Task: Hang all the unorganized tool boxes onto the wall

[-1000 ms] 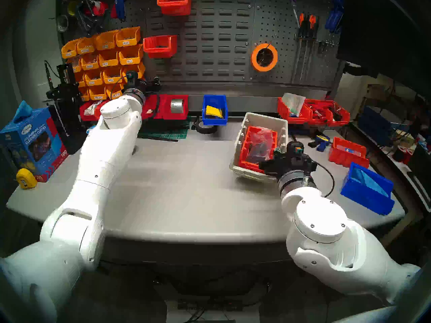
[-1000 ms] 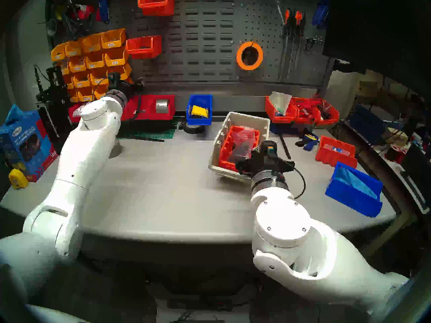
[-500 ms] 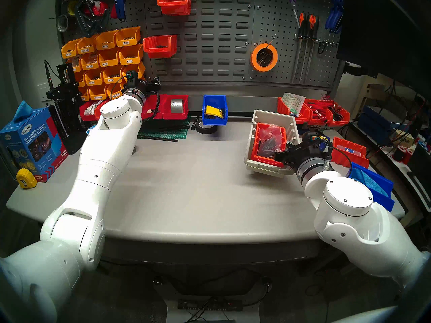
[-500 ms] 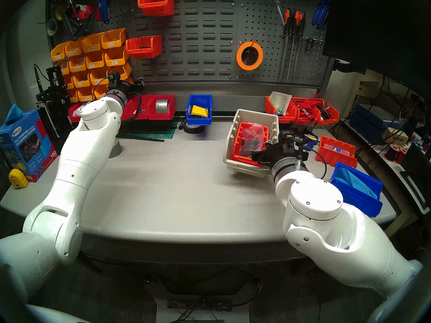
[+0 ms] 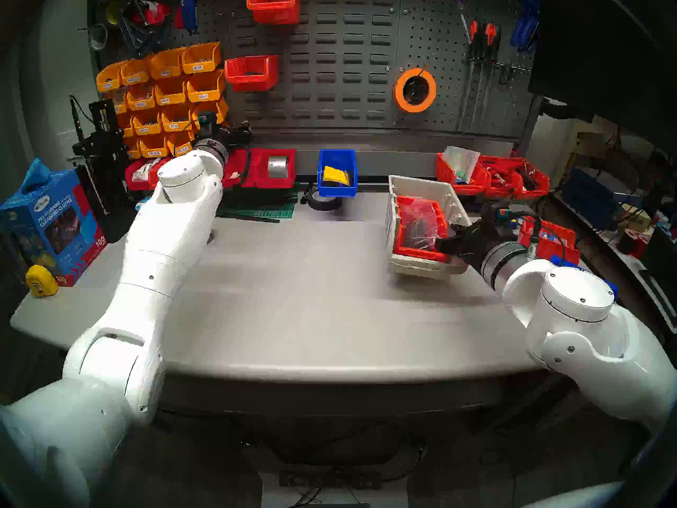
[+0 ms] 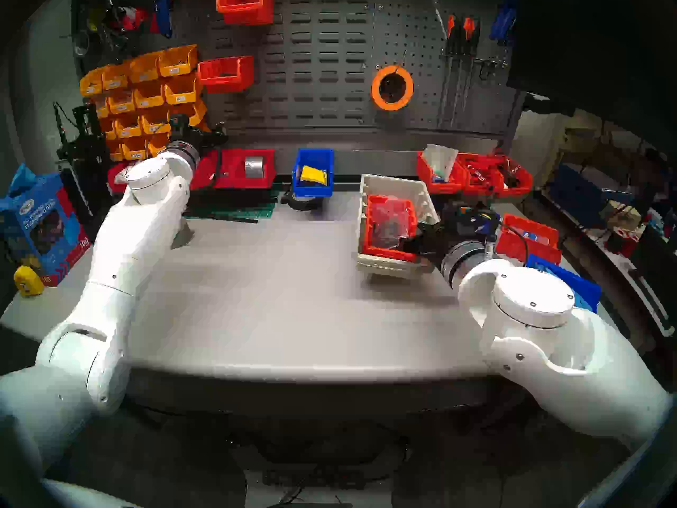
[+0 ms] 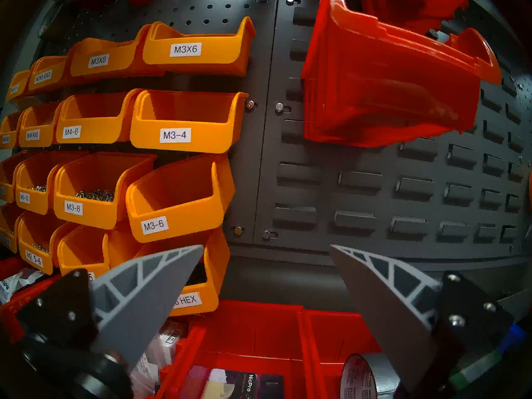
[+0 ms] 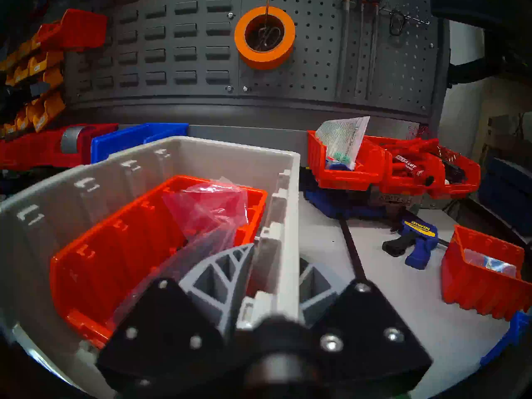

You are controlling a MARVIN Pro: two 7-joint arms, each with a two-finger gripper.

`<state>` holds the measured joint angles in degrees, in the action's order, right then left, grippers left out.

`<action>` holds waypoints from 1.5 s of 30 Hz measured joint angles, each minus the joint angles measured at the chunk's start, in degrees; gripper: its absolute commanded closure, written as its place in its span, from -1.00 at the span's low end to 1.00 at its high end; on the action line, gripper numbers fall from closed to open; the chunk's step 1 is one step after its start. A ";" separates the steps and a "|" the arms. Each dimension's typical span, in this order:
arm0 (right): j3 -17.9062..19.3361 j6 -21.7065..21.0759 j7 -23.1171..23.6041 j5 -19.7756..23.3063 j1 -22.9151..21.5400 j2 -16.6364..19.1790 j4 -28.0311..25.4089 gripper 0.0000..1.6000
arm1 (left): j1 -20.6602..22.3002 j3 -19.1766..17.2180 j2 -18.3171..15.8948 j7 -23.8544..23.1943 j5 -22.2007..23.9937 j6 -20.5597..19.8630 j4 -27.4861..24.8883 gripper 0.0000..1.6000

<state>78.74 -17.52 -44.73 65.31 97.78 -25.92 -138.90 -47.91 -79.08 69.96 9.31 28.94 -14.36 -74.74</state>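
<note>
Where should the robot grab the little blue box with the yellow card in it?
Probably by its front wall. The blue box hangs just above the back of the table, open top up, its back on the wall. A claw coming from the front, one finger inside and one outside, could pinch that thin lip. The open left claw looks nearer; the right claw already grips the beige box.

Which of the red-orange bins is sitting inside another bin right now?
The red-orange bin holding a clear bag: it sits nested inside the beige bin, whose side wall the right tool is clamped on. The other red-orange bins hang on the wall or sit directly on the table.
</note>
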 measured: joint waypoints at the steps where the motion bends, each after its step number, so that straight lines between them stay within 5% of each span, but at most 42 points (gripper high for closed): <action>1: 0.68 0.29 0.53 0.28 0.58 0.41 -0.01 1.00 | 0.00 0.00 0.00 0.00 0.00 0.00 0.00 -1.00; 18: 13.39 6.42 8.38 1.71 12.06 4.45 1.22 1.00 | 0.00 0.00 0.01 0.03 0.00 0.00 -0.01 -1.00; 23: 16.48 9.28 14.02 0.33 15.15 4.71 4.78 1.00 | 0.00 0.00 0.01 0.03 -0.01 0.00 -0.01 -1.00; 36: 9.40 14.30 25.31 -3.82 12.50 5.79 12.04 1.00 | 0.00 0.00 0.01 0.06 -0.01 0.00 -0.01 -1.00; 45: 5.58 14.36 27.72 -5.93 8.23 3.96 13.12 1.00 | -0.01 0.00 0.01 0.06 -0.01 0.00 -0.01 -1.00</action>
<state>84.32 -3.16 -17.02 59.38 106.01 -21.96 -125.78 -47.92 -79.08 69.97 9.37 28.93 -14.36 -74.75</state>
